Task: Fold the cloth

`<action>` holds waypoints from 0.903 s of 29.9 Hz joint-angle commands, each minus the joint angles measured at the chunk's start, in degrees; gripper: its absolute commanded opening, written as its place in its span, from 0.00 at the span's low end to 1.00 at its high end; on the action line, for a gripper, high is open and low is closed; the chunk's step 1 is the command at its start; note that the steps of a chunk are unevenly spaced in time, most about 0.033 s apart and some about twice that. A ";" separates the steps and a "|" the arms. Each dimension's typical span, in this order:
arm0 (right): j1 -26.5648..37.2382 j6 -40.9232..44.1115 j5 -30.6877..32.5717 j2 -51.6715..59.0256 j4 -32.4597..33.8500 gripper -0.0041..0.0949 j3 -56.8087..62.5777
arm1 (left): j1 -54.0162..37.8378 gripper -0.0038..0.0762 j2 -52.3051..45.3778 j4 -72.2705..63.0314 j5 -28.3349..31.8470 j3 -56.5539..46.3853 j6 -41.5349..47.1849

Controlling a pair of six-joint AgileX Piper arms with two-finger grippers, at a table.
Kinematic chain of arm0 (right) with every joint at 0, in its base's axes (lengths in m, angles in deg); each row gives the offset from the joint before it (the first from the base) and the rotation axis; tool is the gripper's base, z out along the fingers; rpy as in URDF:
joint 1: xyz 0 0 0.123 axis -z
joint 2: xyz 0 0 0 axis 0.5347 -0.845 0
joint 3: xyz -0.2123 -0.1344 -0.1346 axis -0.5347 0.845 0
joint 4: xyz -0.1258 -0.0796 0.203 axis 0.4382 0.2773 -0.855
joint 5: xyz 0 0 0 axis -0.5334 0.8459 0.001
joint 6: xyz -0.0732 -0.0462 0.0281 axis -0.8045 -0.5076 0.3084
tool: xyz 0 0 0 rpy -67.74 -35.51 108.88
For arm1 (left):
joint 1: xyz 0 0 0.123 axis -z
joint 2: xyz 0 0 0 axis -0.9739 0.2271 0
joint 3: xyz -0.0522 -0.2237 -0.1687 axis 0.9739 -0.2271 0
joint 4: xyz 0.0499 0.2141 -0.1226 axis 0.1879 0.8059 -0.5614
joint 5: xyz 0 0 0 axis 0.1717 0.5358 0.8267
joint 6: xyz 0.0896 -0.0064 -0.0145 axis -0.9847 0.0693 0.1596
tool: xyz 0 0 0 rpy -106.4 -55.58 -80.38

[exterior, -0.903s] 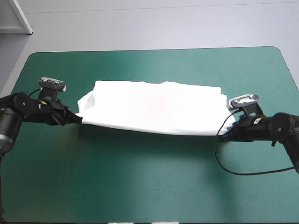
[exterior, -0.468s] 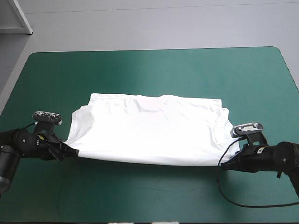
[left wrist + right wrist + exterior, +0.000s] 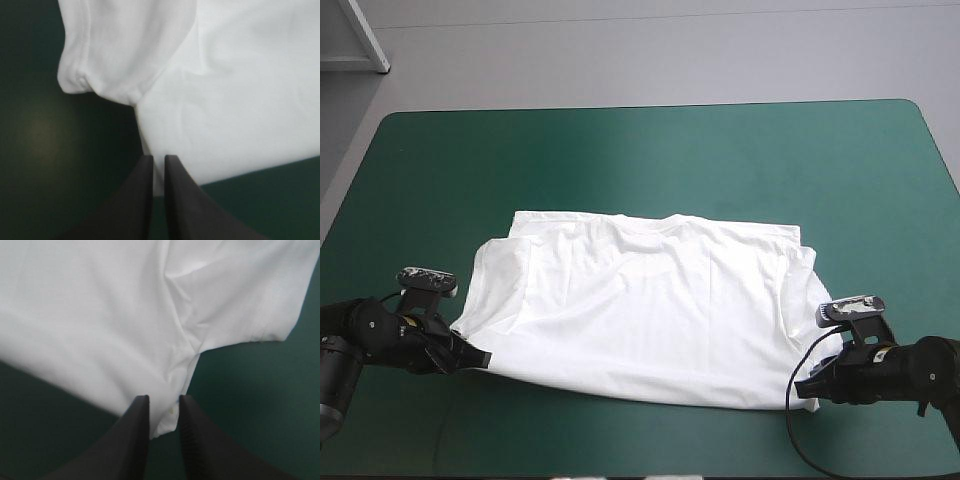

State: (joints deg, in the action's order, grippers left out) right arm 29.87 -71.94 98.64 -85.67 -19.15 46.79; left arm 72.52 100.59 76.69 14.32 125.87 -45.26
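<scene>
- White T-shirt (image 3: 640, 300) spread nearly flat on teal-green cover (image 3: 650, 150), centre to near side, collar toward far edge
- Left gripper (image 3: 158, 158) all but closed, pinching near-left hem corner
- Right gripper (image 3: 164, 399) partly open and opening, at near-right hem corner
- Left sleeve (image 3: 492, 275) and right sleeve (image 3: 802, 262) just ahead of each gripper
</scene>
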 commanded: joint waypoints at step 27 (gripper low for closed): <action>0.42 2.18 -8.45 3.19 -0.53 0.49 -15.64 | -0.06 0.58 19.20 -5.20 29.44 4.80 13.43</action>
State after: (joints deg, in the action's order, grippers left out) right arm 29.87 -69.35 92.23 -82.98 -18.86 33.13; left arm 72.52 118.38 72.81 39.19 128.90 -32.74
